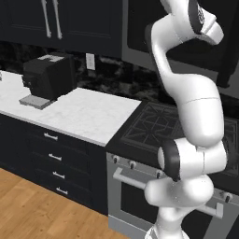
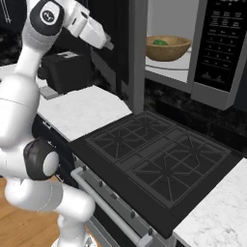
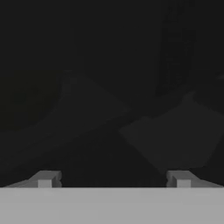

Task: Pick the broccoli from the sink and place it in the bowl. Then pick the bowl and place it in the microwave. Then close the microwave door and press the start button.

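Right base view has the microwave (image 2: 193,53) up on the wall over the stove (image 2: 154,161), and its cavity is showing. Sitting inside on the pale floor of that cavity is the wooden bowl (image 2: 168,48), with the broccoli (image 2: 160,42) down in it, just a bit of green peeking over the rim. The dark button panel (image 2: 223,41) is to the right of the opening. The microwave door (image 2: 132,53) is swung out on its left hinge, so from here you mostly see its grey edge running down toward the back of the stove.

The arm reaches up and over to the left side of that door, and its end (image 2: 102,38) sits right up against the door's dark outer face.

Hand view is basically all dark glass with faint reflections. The tool (image 3: 113,179) has its two tips wide apart at the bottom, nothing between them. One fingertip (image 3: 45,179) is at the left and the other at the right.

Left base view shows the white marble table (image 1: 79,112) left of the stove, with the black coffee machine (image 1: 46,79) sitting toward its back edge under the dark cabinets (image 1: 56,23).
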### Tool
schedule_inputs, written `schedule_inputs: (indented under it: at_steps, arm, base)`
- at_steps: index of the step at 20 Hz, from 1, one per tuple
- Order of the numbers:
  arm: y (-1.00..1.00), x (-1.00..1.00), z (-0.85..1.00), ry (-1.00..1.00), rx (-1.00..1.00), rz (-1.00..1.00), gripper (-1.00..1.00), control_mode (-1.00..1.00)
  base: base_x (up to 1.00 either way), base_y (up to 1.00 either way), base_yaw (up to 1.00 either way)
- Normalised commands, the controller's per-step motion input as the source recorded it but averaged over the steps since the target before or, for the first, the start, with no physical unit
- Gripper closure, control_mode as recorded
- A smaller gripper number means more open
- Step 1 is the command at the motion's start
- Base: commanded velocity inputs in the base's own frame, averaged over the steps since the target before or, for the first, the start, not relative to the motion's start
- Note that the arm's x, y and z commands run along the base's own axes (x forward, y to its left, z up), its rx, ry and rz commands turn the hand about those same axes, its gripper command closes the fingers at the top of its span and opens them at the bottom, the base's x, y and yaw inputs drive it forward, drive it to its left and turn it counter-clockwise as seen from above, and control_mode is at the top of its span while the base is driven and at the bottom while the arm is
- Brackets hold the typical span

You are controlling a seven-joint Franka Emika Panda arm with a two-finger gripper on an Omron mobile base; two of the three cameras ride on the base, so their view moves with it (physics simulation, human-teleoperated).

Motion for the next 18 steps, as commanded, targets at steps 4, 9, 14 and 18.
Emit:
schedule_inputs:
  at_steps: [4, 9, 14, 18]
  arm:
    - [-0.55, 0.54, -0.26, -0.62, 0.16, 0.26, -1.00, -1.00]
    - [-0.44, 0.49, -0.42, -0.67, 0.01, 0.24, -1.00, -1.00]
    - [-0.32, 0.51, -0.04, -0.27, -0.03, 0.03, -1.00, -1.00]
    - [-0.44, 0.60, -0.07, -0.12, -0.11, 0.00, -1.00, -1.00]
  base:
    - [0.00, 0.00, 0.00]
    - [0.00, 0.00, 0.00]
    - [0.00, 0.00, 0.00]
    - [0.00, 0.00, 0.00]
